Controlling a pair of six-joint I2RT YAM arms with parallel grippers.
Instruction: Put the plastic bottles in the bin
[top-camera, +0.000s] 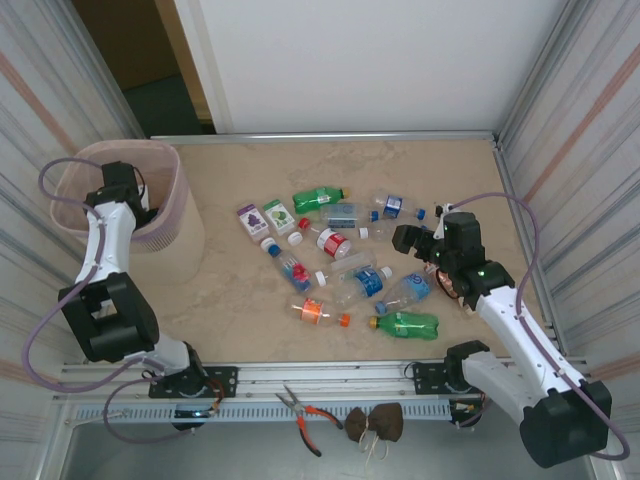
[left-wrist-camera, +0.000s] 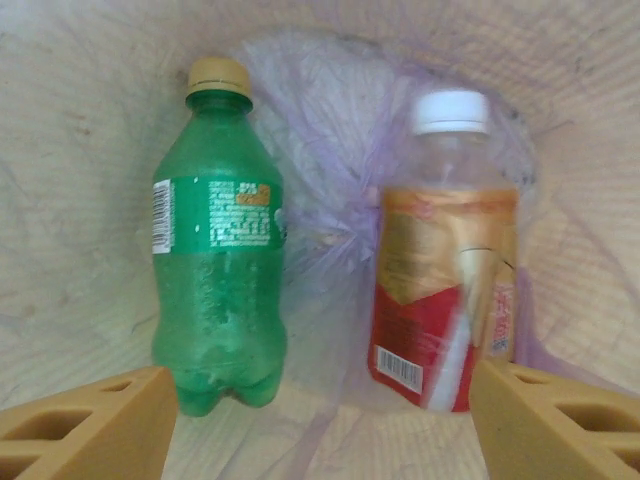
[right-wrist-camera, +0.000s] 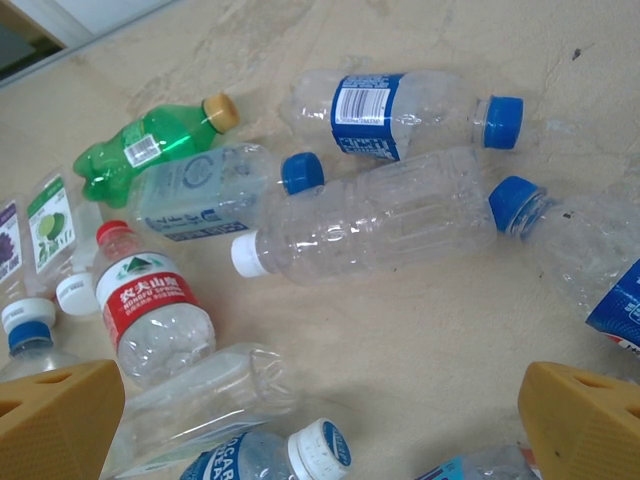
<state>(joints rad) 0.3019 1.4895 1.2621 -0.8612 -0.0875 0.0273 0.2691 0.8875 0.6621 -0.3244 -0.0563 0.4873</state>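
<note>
Mostly clear, ribbed plastic bottles on a smooth, mottled beige table.

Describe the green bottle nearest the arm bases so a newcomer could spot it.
On the beige table, find the scatter of bottles at its middle. At the scatter's near edge, by the right arm, the green bottle lies on its side, yellow cap pointing left. Its neighbours are clear, and the other green bottle lies at the far edge.

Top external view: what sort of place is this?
Likely a robot test cell: two arms bolted at a table edge, corrugated panels walling it in, plastic bottles scattered beside a pink bin.
</note>
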